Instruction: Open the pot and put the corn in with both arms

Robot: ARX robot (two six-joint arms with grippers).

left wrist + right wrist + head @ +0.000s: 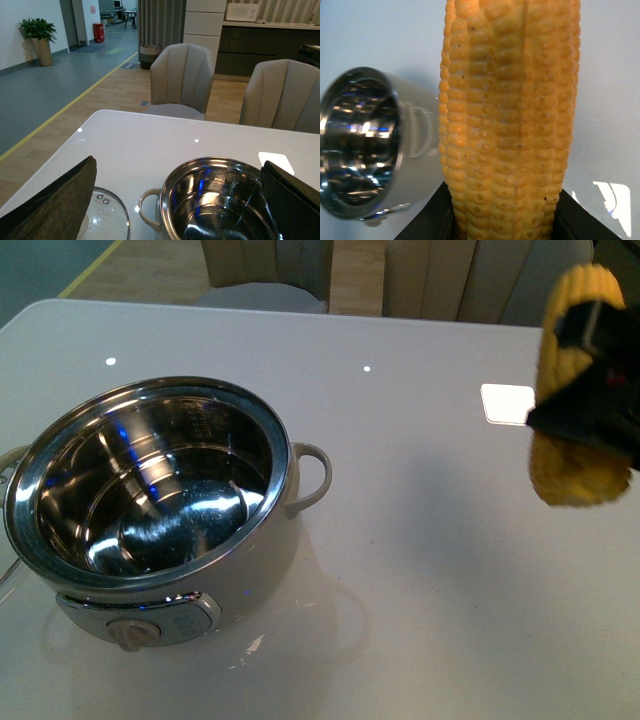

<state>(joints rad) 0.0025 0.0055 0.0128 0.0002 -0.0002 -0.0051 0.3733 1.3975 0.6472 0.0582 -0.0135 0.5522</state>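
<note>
Pot (262, 545) stands uncovered on the white table (430, 560), steel interior showing, knob toward the robot. Corn (572, 478) is held roughly upright above the table, well to the right of the pot and clear of it, clamped across its middle by the right gripper (590, 405). Left gripper (170, 200) hangs near the pot, fingers (55, 200) spread wide, grasping nothing. Glass lid (107, 217) lies on the table just beside the pot's handle

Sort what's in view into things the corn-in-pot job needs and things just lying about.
Job: pot, corn, right gripper shut on the corn, glass lid lying off beside the pot.
Lying about: chairs, potted plant, red bin.
</note>
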